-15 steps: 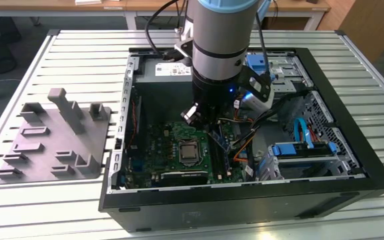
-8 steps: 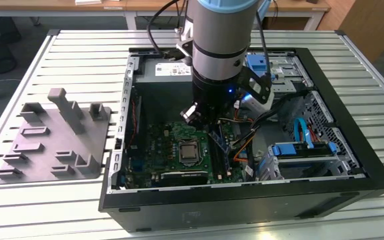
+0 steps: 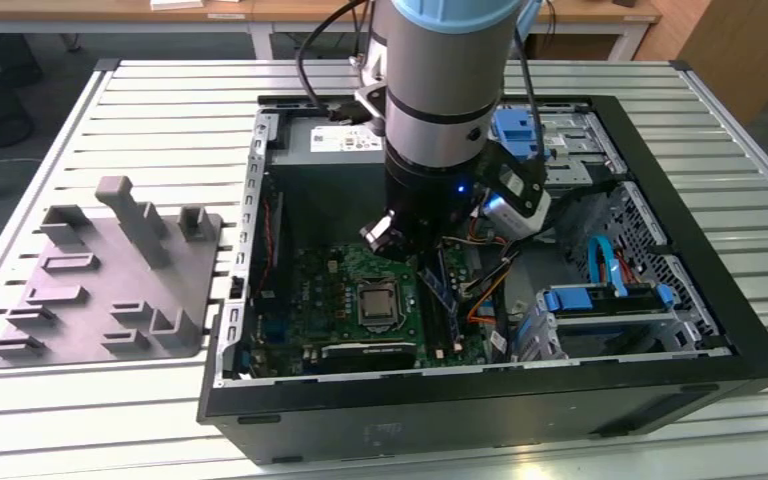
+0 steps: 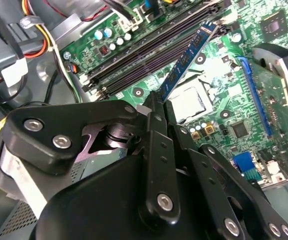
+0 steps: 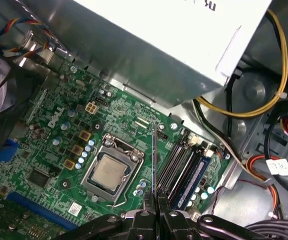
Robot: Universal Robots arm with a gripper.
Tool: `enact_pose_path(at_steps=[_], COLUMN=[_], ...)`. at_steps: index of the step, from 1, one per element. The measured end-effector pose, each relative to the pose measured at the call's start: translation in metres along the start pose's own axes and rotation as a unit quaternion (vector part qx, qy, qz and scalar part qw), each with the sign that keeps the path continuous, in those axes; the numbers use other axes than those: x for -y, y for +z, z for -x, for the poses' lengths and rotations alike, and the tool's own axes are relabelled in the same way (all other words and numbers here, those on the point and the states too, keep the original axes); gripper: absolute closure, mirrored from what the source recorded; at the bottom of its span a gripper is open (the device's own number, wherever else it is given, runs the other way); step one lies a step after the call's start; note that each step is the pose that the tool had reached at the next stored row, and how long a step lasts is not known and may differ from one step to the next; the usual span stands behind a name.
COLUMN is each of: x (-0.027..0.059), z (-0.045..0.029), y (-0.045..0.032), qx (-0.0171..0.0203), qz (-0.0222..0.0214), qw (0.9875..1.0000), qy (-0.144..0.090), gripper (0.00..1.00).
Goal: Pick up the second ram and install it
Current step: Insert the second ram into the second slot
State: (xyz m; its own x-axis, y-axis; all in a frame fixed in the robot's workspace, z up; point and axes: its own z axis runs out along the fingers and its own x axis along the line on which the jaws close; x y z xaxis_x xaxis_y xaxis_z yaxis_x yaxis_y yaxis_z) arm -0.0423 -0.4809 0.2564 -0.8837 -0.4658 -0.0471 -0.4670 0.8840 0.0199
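- Black hand (image 4: 156, 107) in the second wrist view is clenched on the memory stick (image 4: 187, 57), which hangs tilted above the green board (image 4: 223, 90), close to the dark slots (image 4: 148, 55)
- First wrist view: stick (image 5: 154, 160) seen edge-on, beside the slots (image 5: 181, 167) and not over them; pushed down so, it could miss, strike the processor socket (image 5: 109, 170) or bend
- Exterior view: arm (image 3: 444, 120) deep in the open case (image 3: 704, 330); loose cables (image 3: 491, 275) could snag
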Motion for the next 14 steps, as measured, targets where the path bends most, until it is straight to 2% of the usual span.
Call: enact_pose_path(at_steps=[14], x=[0.0012], z=[-0.0006], y=[0.0003], qx=[0.0002], qz=[-0.0005], qw=[0.9999], qy=[0.011], gripper=[0.86])
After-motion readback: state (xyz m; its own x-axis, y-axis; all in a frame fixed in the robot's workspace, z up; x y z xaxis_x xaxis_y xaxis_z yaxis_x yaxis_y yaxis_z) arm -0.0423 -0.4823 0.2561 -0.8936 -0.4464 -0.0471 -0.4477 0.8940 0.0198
